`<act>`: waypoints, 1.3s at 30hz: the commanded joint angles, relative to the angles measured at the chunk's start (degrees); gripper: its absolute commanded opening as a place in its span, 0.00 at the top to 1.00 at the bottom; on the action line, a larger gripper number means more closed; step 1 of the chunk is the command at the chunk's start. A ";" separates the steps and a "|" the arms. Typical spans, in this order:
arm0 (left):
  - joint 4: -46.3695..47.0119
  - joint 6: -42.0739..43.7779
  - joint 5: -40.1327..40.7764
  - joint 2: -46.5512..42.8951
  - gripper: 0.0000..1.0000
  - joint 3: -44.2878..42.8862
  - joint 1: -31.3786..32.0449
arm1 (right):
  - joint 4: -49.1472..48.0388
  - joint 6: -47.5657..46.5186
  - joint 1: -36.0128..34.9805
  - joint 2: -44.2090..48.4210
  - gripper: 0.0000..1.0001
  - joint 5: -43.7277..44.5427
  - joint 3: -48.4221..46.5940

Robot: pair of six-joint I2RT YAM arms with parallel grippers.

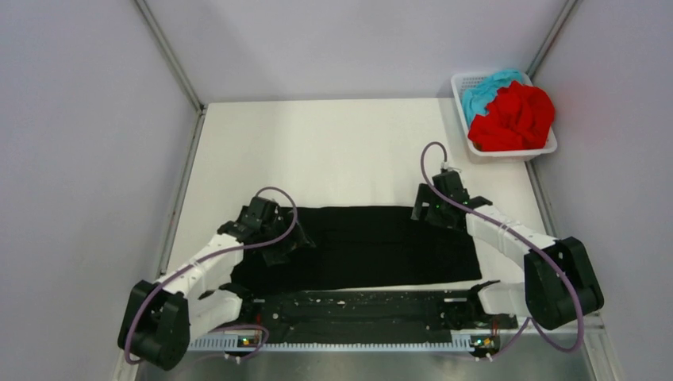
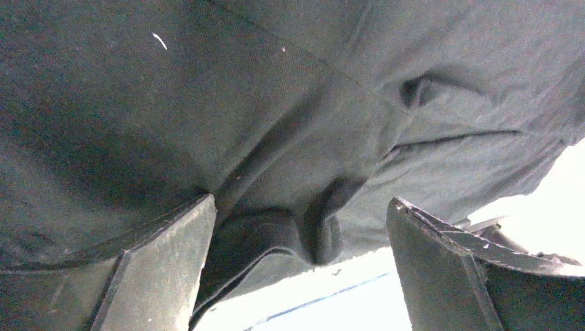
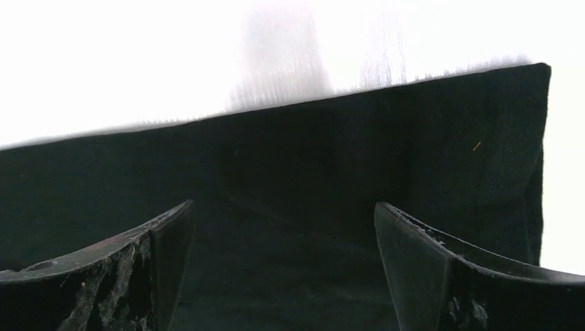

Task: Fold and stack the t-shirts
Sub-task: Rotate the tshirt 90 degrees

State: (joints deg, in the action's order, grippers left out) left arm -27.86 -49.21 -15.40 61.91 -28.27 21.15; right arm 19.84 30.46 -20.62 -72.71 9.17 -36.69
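While both grippers stand wide open with nothing held, the black t-shirt [image 1: 365, 248] lies as a flat folded band on the table [image 1: 333, 151], just ahead of the arm bases. The left gripper [image 1: 286, 246] sits over its left end, the right gripper [image 1: 428, 211] over its far edge. It looks limp and light, so I'd pinch the doubled edges at the corners. The red t-shirt [image 1: 516, 117] and teal t-shirt [image 1: 482, 89] sit bunched in the basket [image 1: 548, 148].

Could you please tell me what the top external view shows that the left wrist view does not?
Only the top view: the white basket holding the red t-shirt and teal t-shirt, plus the right gripper. Only the left wrist: a bunched fold in the cloth between its open jaws. Both: the black t-shirt and the left gripper.
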 commanded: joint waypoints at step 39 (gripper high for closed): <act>26.48 -7.83 -11.74 101.14 0.01 -113.41 -5.13 | -7.03 10.80 -22.73 -8.79 0.01 -20.67 5.00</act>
State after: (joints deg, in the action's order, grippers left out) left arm -13.50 -48.75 -25.47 153.64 -135.37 14.17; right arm 6.63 38.11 -33.56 -73.43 -1.26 -30.55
